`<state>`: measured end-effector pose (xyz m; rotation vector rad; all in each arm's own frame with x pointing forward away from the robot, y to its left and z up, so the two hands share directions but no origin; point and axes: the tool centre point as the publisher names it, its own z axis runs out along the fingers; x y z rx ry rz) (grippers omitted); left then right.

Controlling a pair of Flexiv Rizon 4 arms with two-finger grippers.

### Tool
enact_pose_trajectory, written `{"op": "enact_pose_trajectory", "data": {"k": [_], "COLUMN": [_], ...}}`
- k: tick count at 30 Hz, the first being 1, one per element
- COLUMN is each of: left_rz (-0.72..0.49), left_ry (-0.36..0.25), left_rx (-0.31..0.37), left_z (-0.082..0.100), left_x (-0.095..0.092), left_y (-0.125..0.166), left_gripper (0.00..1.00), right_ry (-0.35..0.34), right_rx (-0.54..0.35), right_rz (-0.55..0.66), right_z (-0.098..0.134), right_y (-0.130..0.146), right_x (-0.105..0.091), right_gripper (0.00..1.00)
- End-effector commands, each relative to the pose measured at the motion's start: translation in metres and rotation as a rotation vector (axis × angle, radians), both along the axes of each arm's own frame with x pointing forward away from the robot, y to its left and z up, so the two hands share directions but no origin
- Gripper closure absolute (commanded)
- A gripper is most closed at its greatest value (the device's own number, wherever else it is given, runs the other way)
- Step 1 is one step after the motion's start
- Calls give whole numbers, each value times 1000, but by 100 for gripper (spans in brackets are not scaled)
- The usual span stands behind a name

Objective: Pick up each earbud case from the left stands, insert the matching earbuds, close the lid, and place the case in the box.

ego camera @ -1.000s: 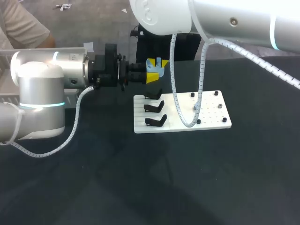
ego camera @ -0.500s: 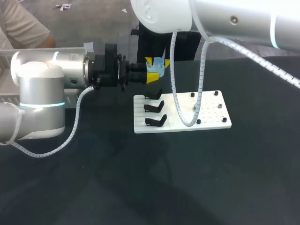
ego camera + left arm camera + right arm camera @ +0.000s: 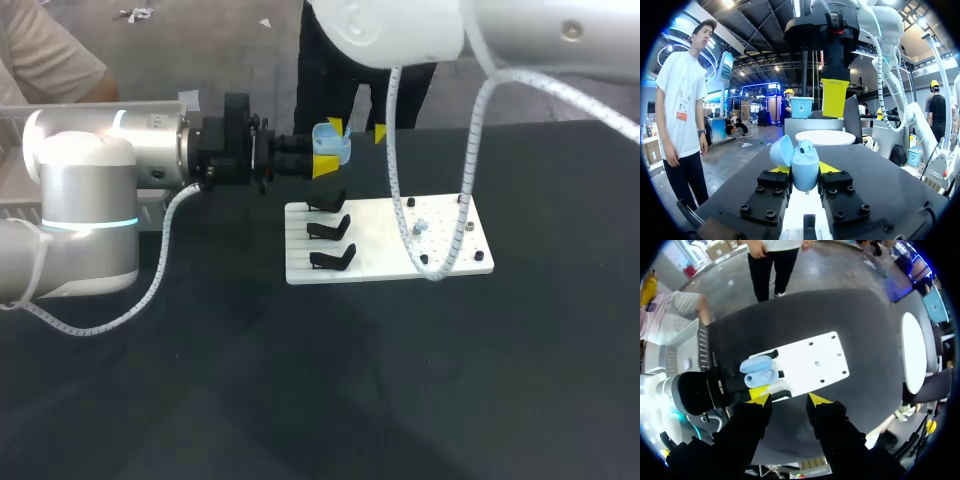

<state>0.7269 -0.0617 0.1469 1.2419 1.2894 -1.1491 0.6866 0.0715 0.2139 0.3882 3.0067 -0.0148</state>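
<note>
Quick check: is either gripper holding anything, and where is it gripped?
The left gripper is shut on the blue earbud case, clamping its body from both sides, lid open. The right gripper is open, holding nothing.

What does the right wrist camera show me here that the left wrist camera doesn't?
Only the right wrist view shows the whole white board from above, with its holes. The open right gripper hangs high over the table.

Only the left wrist view shows the case side-on, lid tipped open. It also shows the right gripper from outside, one yellow tip hanging above and beyond the case.

Both show the blue case clamped in the left gripper.
</note>
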Motion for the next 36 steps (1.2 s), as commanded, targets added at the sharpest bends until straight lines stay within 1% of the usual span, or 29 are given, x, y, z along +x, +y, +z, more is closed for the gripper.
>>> {"op": "enact_pose_trajectory", "data": {"k": [1,2,3,7,8,10,12,14,34,35,36], "left_rz": [7,7,7,7,7,7,7,7,7,7,7], "left_ry": [-5,-5,-5,-5,-5,-5,-5,-5,-5,-5,-5], "left_rx": [-5,-5,-5,-5,-5,-5,-5,-5,-5,-5,-5], "left_z": [-1,-1,-1,-1,-1,-1,-1,-1,-1,-1,-1], "left_x": [-2,-2,-2,-2,-2,-2,-2,-2,-2,-2,-2], "left_y": [0,0,0,0,0,0,0,0,0,0,0], "left_gripper": [100,100,100,100,100,100,100,100,100,100,100], "right_ry": [-118,-115,-119,-120,-133,-128,-147,-173,-173,-182,-214], "right_rx": [41,39,34,36,33,43,34,15,15,44,84], "right_rz": [8,13,12,5,1,8,11,-13,-13,-18,-37], "right_z": [-5,-7,-7,-13,-14,-16,-17,-20,-20,-22,-25], "right_y": [-28,-31,-34,-47,-50,-55,-58,-62,-62,-62,-63], "right_x": [-33,-37,-40,-52,-55,-59,-63,-65,-65,-63,-60], "right_gripper": [52,40,0,0,0,0,0,0,0,0,0]}}
